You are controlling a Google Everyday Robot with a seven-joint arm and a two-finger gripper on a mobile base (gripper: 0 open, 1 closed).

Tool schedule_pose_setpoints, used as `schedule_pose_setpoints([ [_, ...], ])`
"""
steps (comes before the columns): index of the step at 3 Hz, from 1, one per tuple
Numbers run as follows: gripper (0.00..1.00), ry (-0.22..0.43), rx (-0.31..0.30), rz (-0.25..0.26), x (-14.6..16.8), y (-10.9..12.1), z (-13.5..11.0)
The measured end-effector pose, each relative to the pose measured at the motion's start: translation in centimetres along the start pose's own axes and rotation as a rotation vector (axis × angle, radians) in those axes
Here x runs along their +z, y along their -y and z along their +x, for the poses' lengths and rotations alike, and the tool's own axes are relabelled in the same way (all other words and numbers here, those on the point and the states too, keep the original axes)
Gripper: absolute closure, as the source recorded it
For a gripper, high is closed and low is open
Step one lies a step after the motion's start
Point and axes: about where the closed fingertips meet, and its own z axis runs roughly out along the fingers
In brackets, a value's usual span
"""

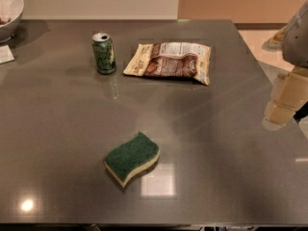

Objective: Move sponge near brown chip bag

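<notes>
The sponge (132, 157), with a dark green top over a pale yellow layer, lies flat on the dark grey table (216, 143) in the near middle. The brown chip bag (171, 60), brown in the middle with cream ends, lies flat at the far middle of the table. My gripper (283, 102) hangs at the right edge of the view, above the table's right side. It is far to the right of the sponge and apart from both things. It holds nothing that I can see.
A green soda can (104, 52) stands upright just left of the chip bag. A white bowl (8, 11) sits at the far left corner, with a white card (6, 54) below it. The table's right edge runs near the gripper.
</notes>
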Motion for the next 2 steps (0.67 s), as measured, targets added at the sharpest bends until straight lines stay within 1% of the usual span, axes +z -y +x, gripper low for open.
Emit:
schedule_pose_setpoints([
  [1, 0.00, 0.000, 0.000, 0.000, 0.0, 0.0, 0.0],
  [2, 0.00, 0.021, -0.048, -0.001, -0.1, 0.3, -1.7],
])
